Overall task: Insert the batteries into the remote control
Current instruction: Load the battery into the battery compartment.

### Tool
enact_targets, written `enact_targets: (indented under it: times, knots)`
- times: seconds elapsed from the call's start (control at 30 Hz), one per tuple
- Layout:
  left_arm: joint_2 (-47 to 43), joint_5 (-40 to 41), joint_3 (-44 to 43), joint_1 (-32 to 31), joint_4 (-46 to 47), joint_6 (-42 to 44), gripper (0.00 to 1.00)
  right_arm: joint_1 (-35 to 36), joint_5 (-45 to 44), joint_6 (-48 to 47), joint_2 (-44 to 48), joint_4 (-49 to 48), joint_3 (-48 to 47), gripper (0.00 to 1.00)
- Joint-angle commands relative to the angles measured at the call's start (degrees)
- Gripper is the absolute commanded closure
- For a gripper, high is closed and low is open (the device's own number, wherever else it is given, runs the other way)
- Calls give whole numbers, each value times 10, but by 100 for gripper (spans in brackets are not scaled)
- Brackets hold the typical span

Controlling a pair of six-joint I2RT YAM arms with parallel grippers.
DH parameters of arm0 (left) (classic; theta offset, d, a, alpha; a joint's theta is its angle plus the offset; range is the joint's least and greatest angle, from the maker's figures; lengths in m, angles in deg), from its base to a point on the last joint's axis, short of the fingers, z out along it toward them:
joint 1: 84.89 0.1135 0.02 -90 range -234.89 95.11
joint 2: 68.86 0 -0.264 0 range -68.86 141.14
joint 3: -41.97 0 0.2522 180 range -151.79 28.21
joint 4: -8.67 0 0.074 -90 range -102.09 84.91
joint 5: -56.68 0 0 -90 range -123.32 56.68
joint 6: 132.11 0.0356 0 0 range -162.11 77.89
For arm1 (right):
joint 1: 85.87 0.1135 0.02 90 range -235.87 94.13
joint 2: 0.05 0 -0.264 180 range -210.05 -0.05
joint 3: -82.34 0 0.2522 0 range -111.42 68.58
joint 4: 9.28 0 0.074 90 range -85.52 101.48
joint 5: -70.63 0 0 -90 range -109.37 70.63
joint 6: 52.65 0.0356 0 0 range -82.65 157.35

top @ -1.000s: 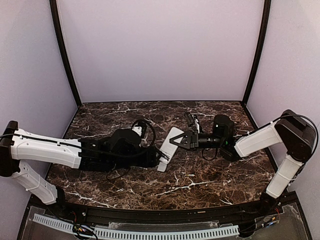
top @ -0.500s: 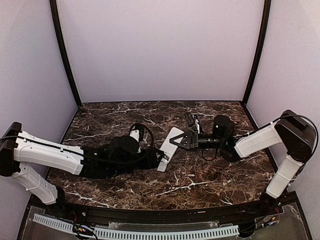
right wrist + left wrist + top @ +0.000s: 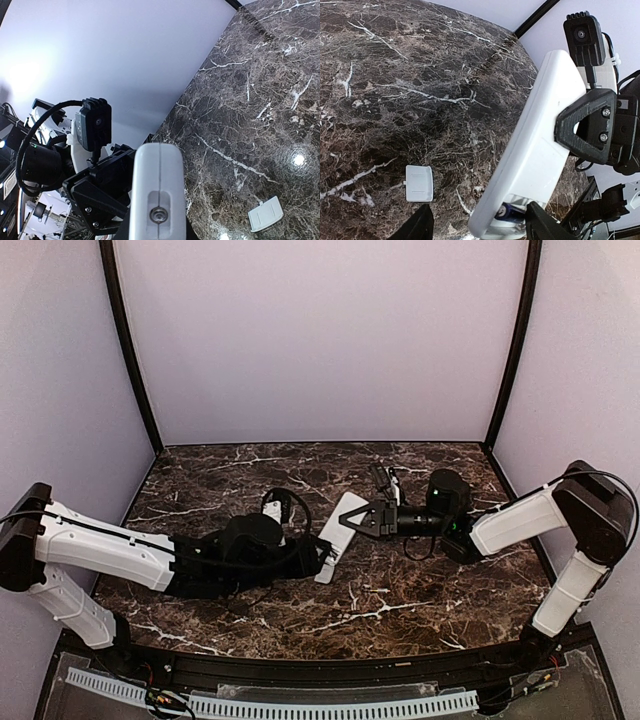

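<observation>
My right gripper (image 3: 364, 520) is shut on the remote control (image 3: 341, 522), a white handset held tilted above the marble with its plain back showing (image 3: 540, 150). The end of the remote shows at the bottom middle of the right wrist view (image 3: 157, 190). The battery compartment at its lower end lies open, and one dark blue battery (image 3: 512, 212) sits inside. My left gripper (image 3: 325, 558) is open at that lower end. One fingertip (image 3: 547, 225) stands by the compartment; the other (image 3: 417, 227) is well off to the side. No other batteries show.
A small white flat cover piece (image 3: 419, 183) lies on the dark marble table (image 3: 420, 590), left of the remote's lower end; it also shows in the right wrist view as the cover piece (image 3: 265, 214). Pale walls enclose the table on three sides.
My left arm has shifted slightly toward the remote's lower end, and its jaws have narrowed a little. The right gripper and the remote have stayed put.
</observation>
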Motion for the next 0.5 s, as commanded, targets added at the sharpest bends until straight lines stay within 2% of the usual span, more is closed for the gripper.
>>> enact_targets:
  times: [0.0, 0.23, 0.47]
  knots:
    - [5, -4, 0, -2, 5, -9, 38, 7, -6, 5, 15, -35, 4, 100]
    - [2, 2, 9, -2, 2, -22, 49, 7, -2, 8, 19, -43, 5, 100]
    - [5, 2, 6, -2, -14, -34, 51, 7, 0, 10, 22, -55, 7, 100]
